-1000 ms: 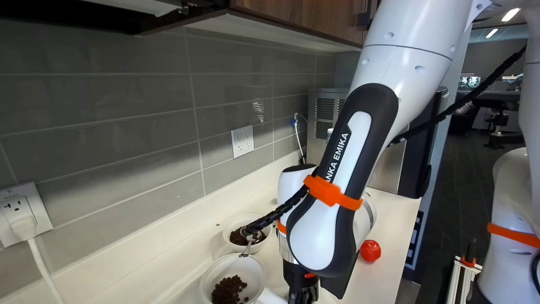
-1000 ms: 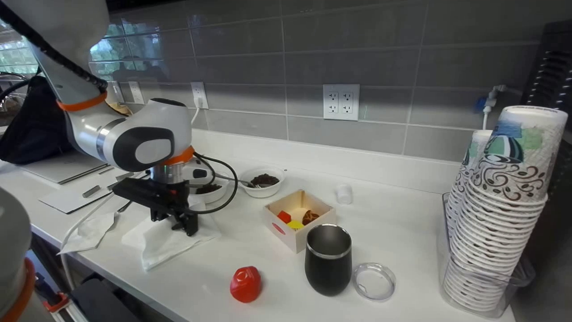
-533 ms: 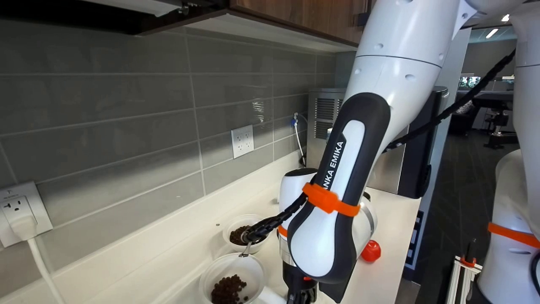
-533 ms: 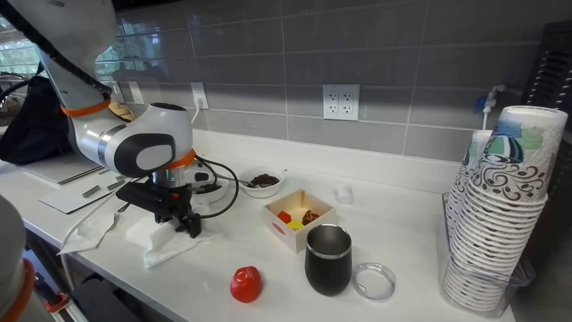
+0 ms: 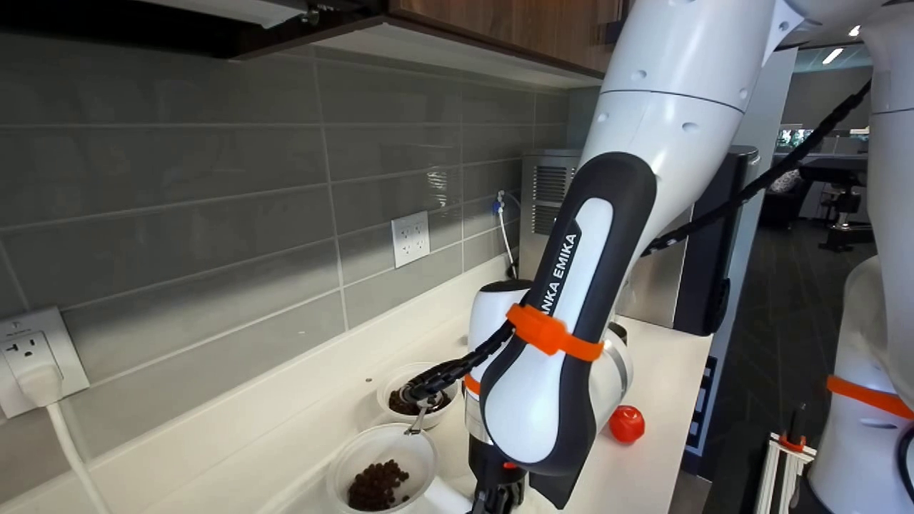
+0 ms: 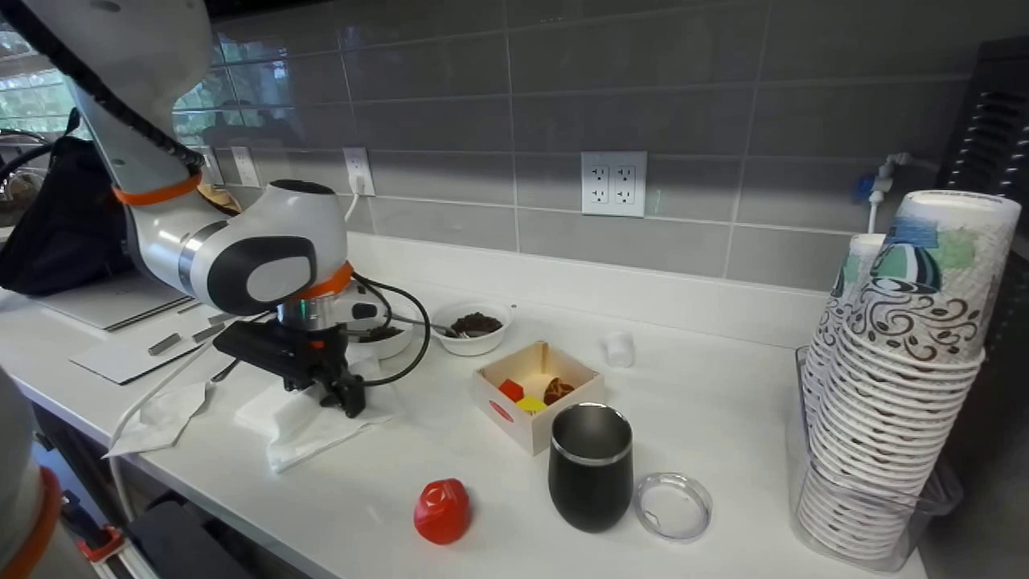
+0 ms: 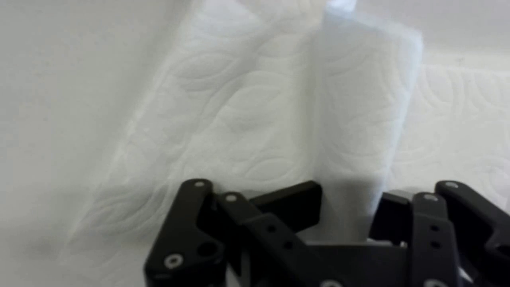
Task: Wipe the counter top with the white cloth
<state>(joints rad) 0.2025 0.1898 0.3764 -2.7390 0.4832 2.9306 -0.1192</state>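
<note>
The thin, embossed, limp-looking white cloth (image 7: 247,119), likely light and easily torn, seems best held by its raised fold (image 7: 358,107), where the black two-fingered claw (image 7: 346,209) clamps it.

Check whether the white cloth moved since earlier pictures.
Yes: in an exterior view, the white cloth shifted away from the front edge of the counter top.

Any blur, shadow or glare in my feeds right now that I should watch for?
Wrist view: soft and low in contrast, the white cloth shadowed between the fingers, elsewhere only faintly brighter than the counter top; both exterior views: sharper, but with bright reflections on the grey tiled wall.
</note>
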